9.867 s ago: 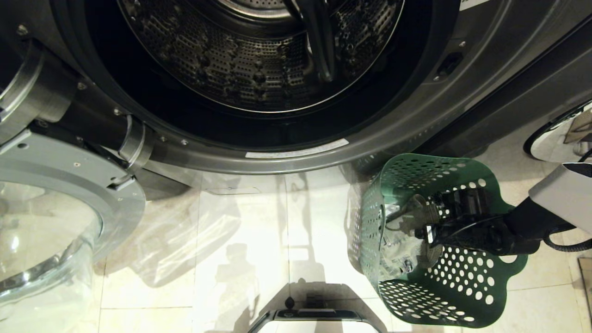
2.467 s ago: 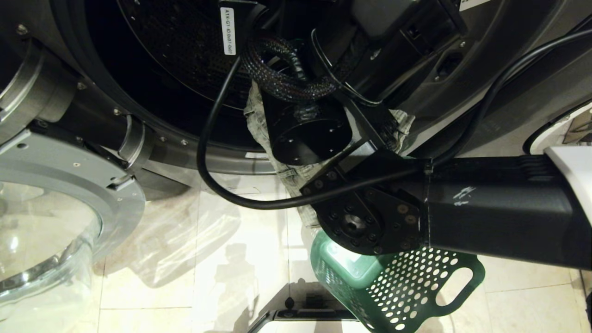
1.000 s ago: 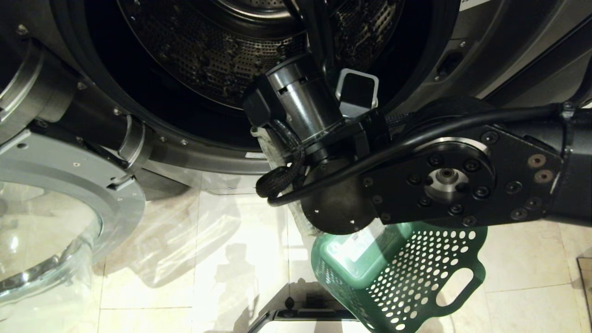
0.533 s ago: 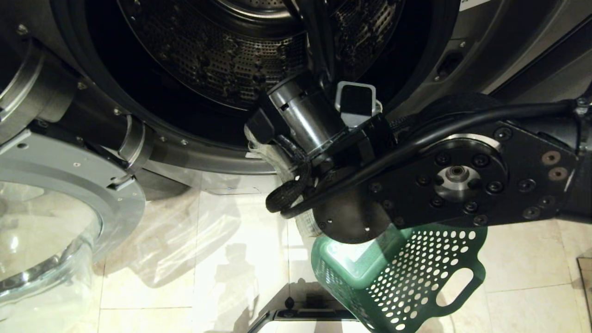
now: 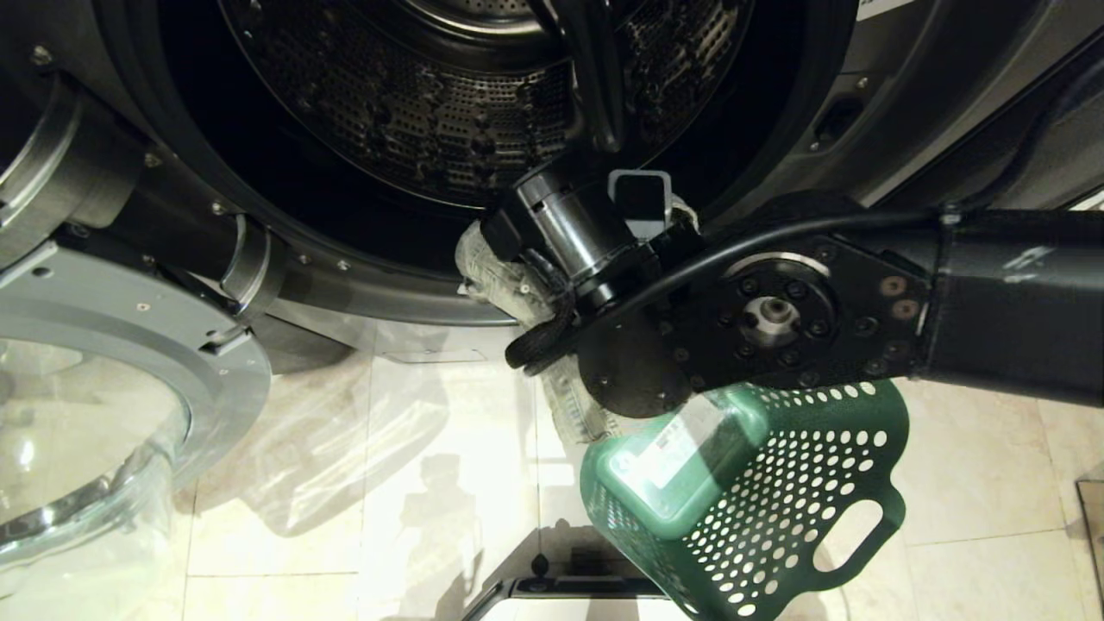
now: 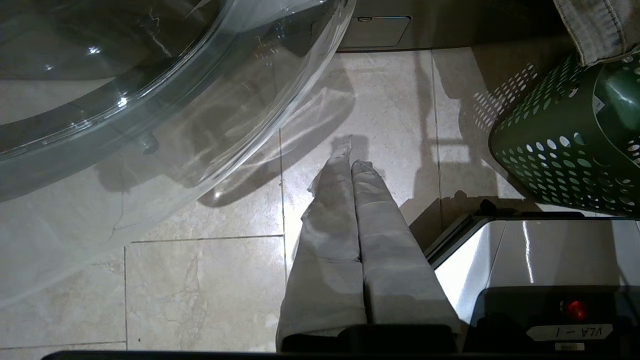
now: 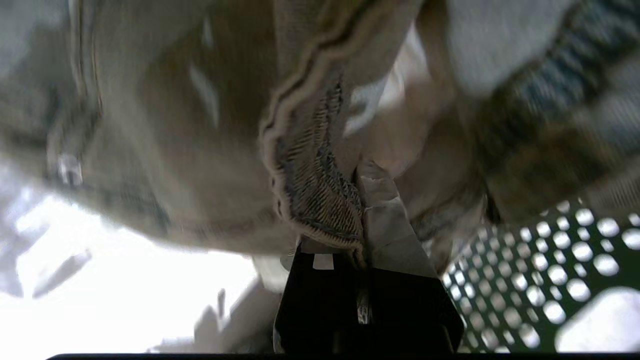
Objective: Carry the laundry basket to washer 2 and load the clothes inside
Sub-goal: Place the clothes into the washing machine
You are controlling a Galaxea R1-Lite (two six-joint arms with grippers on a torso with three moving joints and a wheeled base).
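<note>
Your right gripper (image 7: pixel 361 235) pinches a pale faded denim garment (image 5: pixel 504 280) hanging at the washer's open mouth, above the tipped green perforated plastic laundry basket (image 5: pixel 776 500). Your left gripper (image 6: pixel 352 165) rests pressed together over beige floor tiles (image 6: pixel 200 290). Beyond lies the perforated steel drum (image 5: pixel 431 112).

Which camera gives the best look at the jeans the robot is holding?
The right wrist view: the jeans fill it, pinched in the right gripper. The head view shows only a strip behind the arm; the left wrist view shows just a corner.
</note>
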